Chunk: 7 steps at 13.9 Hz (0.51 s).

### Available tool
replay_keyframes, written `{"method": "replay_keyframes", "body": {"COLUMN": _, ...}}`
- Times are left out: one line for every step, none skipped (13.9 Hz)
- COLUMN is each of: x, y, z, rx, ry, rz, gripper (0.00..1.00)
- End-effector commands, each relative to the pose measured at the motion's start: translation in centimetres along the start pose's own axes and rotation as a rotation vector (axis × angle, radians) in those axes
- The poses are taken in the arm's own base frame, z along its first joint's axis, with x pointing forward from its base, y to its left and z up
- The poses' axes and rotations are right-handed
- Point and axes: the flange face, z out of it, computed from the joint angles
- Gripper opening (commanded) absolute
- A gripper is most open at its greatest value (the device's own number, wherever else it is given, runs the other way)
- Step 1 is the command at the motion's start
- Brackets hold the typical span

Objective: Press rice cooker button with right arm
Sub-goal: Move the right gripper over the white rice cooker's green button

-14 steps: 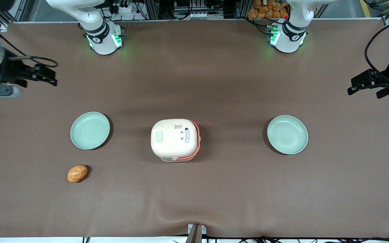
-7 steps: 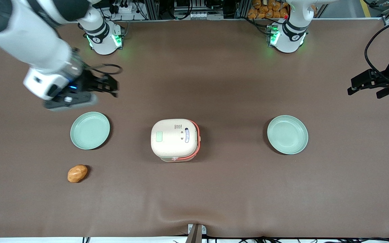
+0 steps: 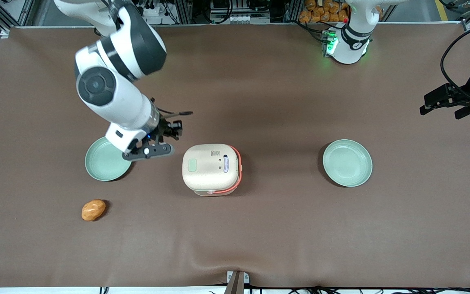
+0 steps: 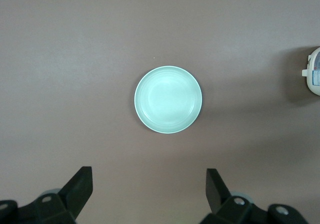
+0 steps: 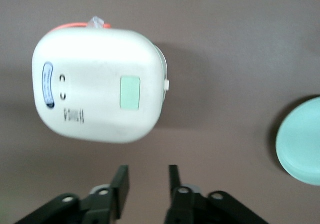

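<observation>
Brown table [image 3: 284, 228]; right arm [image 3: 112, 85] bent, gripper [image 3: 172, 131] seemingly slightly parted, beside rice cooker [image 3: 211, 168].

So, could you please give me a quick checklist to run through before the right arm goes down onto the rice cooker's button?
1. Small pale green rectangular button uncovered on the lid: ok.
2. Cream rounded-square rice cooker upright, lid shut: ok.
3. Black two-finger gripper over the button: not ok; it hangs beside the cooker, toward the working arm's end.
4. Fingers empty, a narrow gap between them: ok.
5. Round pale green plate under the white jointed right arm: untouched, ok.
6. Orange-brown rounded lump clear of the path: ok.
</observation>
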Motion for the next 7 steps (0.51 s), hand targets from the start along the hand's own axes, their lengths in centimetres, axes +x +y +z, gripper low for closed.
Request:
{"method": "replay_keyframes", "body": {"x": 1.7, "y": -0.4, "z": 1.5, "rx": 0.022, "ry": 0.037, "rz": 0.020, "gripper": 0.20}}
{"method": "replay_keyframes", "body": {"x": 2.3, "y": -0.4, "z": 2.4, "rx": 0.026, "ry": 0.054, "rz": 0.021, "gripper": 0.19}}
{"method": "replay_keyframes", "body": {"x": 2.9, "y": -0.5, "z": 3.2, "rx": 0.030, "ry": 0.075, "rz": 0.019, "gripper": 0.19}}
{"method": "replay_keyframes", "body": {"x": 3.5, "y": -0.7, "z": 3.9, "rx": 0.036, "ry": 0.103, "rz": 0.016, "gripper": 0.19}}
{"method": "replay_keyframes", "body": {"x": 3.8, "y": -1.1, "z": 4.8, "rx": 0.036, "ry": 0.110, "rz": 0.012, "gripper": 0.20}}
{"method": "replay_keyframes", "body": {"x": 3.9, "y": -1.3, "z": 5.5, "rx": 0.034, "ry": 0.107, "rz": 0.010, "gripper": 0.20}}
{"method": "replay_keyframes", "body": {"x": 4.1, "y": -1.4, "z": 6.1, "rx": 0.032, "ry": 0.106, "rz": 0.011, "gripper": 0.19}}
